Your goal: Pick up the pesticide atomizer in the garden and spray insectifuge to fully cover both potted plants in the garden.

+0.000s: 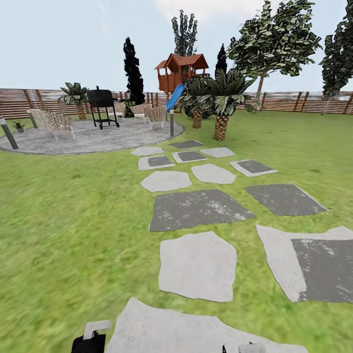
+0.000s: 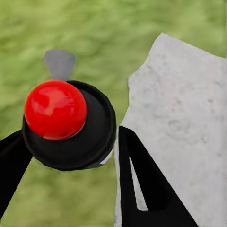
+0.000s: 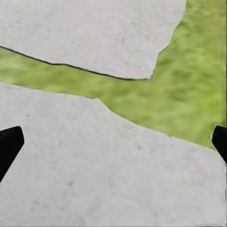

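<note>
The pesticide atomizer [image 2: 66,124], a black body with a round red top and a grey nozzle, sits between my left gripper's [image 2: 71,135] black fingers, which are shut on it. In the head view the atomizer [image 1: 90,339] shows at the bottom edge, over the lawn. My right gripper [image 3: 116,139] is open, its fingertips wide apart above a pale stepping stone [image 3: 94,179], with nothing between them. One small potted plant [image 1: 19,126] with pointed green leaves stands far off at the patio's left edge. I cannot make out the second one.
Grey stepping stones [image 1: 196,208] lead over the green lawn to a round paved patio [image 1: 93,137] with a black grill [image 1: 102,107], wicker chairs [image 1: 54,122] and grey bollard lamps [image 1: 9,133]. Palms [image 1: 220,105], a playhouse [image 1: 181,71] and a brown slatted fence [image 1: 294,102] stand behind.
</note>
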{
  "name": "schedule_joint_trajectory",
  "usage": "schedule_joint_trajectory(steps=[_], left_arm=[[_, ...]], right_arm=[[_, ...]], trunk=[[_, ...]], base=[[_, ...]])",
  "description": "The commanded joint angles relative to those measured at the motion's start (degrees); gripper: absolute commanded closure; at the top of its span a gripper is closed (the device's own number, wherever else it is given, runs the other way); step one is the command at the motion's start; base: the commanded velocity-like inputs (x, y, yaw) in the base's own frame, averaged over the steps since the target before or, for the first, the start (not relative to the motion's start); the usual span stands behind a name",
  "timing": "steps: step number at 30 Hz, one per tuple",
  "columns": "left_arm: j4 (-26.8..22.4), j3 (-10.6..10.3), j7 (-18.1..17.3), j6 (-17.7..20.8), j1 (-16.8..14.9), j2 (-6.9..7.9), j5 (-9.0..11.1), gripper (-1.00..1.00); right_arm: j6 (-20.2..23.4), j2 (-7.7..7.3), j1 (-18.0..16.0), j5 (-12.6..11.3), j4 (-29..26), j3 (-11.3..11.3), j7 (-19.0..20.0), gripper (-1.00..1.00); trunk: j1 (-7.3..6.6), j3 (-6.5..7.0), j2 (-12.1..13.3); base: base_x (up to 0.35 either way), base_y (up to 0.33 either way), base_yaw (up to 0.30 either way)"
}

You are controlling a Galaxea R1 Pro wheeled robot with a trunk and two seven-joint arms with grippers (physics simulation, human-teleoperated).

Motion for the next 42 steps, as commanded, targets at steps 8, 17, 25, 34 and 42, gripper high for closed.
schedule_joint_trajectory(steps=[8,17,25,34,42], left_arm=[[0.08,0.35,0.15,-0.25,-0.07,-0.02,-0.60,1.00],[0.08,0.35,0.15,-0.26,-0.05,-0.02,-0.60,1.00],[0.08,0.35,0.15,-0.25,-0.04,-0.02,-0.60,1.00],[0.08,0.33,0.15,-0.23,-0.05,-0.02,-0.60,1.00],[0.08,0.32,0.15,-0.22,-0.06,-0.02,-0.60,1.00]], right_arm=[[-0.06,-0.39,-0.03,-30.04,-0.25,9.53,-0.42,-1.00],[-0.03,-0.36,-0.03,-27.32,-0.19,9.71,-0.42,-1.00],[-0.07,-0.44,-0.03,-27.27,0.21,9.68,-0.42,-1.00],[-0.06,-0.44,-0.02,-27.20,0.28,9.62,-0.41,-1.00],[-0.19,-0.51,-0.03,-27.55,-0.45,9.34,-0.52,-1.00]], trunk=[[0.02,-0.05,-0.02],[0.02,-0.05,-0.02],[0.02,-0.05,-0.02],[0.02,-0.05,-0.02],[0.02,-0.05,-0.02]], base=[[0.340,0.000,0.000],[0.340,0.000,0.000],[0.340,0.000,0.000],[0.340,0.000,0.000],[0.340,0.000,0.000]])
